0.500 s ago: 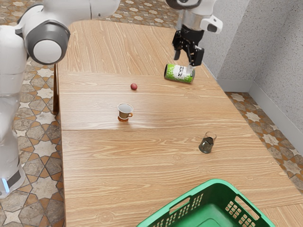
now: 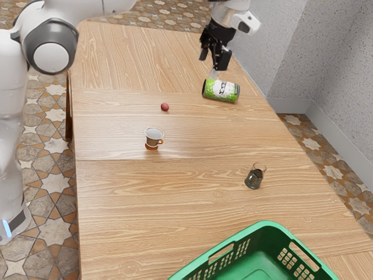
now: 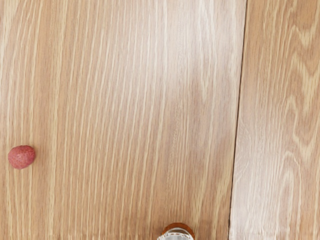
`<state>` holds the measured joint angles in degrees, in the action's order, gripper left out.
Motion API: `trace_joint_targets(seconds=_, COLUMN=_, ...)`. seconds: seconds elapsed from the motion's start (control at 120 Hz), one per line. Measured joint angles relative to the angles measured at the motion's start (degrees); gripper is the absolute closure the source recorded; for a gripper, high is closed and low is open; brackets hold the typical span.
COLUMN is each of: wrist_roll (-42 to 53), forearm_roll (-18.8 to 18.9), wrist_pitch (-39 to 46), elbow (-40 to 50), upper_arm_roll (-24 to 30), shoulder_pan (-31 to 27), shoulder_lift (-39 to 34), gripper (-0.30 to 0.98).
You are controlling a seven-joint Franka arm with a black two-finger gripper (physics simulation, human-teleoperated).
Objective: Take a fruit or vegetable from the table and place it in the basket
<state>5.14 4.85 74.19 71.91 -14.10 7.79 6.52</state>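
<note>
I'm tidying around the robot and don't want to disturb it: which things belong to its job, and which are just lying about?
For the job:
- small red fruit
- green basket
- gripper

Just lying about:
- can, on its side
- cup
- small glass

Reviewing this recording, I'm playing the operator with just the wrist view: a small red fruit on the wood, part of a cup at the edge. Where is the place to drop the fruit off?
Observer: A green basket, at the exterior view's lower edge, partly cut off by it.
Operator: Is anything standing near it?
Observer: Yes, a small dark glass. It is nearer the basket than the cup or the red fruit is.
Operator: Any other object out of my sight?
Observer: A green and white can, lying on its side, to the exterior view's right of the red fruit.
</note>
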Motion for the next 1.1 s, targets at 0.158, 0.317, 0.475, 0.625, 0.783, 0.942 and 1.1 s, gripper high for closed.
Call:
trace_joint_targets(seconds=0.158, wrist_roll=11.46, forearm_roll=1.71, wrist_pitch=6.16, elbow=21.06, upper_arm_roll=-4.54, shoulder_pan=-0.09, shoulder_lift=-14.59, gripper=0.0)
trace_joint_targets(seconds=0.317, wrist_roll=21.51, forearm_roll=2.59, wrist_pitch=12.86, elbow=32.26, upper_arm_roll=-10.93, shoulder_pan=-0.76, shoulder_lift=-19.71, gripper=0.0)
trace_joint_targets(seconds=0.475, wrist_roll=31.08, forearm_roll=3.65, wrist_pitch=19.51, elbow=37.61, upper_arm_roll=-12.33, shoulder_pan=-0.66, shoulder_lift=-19.86, gripper=0.0)
trace_joint_targets(seconds=0.625, wrist_roll=37.88, forearm_roll=2.04, wrist_pitch=23.66, elbow=38.12, upper_arm_roll=-12.42, shoulder_pan=-0.55, shoulder_lift=-17.81, gripper=0.0)
trace_joint_targets(seconds=0.783, wrist_roll=43.28, forearm_roll=0.01, wrist_pitch=27.82, elbow=38.08, upper_arm_roll=-12.77, shoulder_pan=-0.71, shoulder_lift=-13.67, gripper=0.01)
trace_joint_targets(seconds=0.942, wrist_roll=47.41, forearm_roll=-0.66, wrist_pitch=31.85, elbow=37.87, upper_arm_roll=-13.21, shoulder_pan=-2.75, shoulder_lift=-11.12, gripper=0.0)
trace_joint_targets(seconds=1.1, wrist_roll=50.49, forearm_roll=-1.7, wrist_pitch=34.95, elbow=37.58, upper_arm_roll=-13.16, shoulder_pan=-3.48, shoulder_lift=-8.39, gripper=0.0)
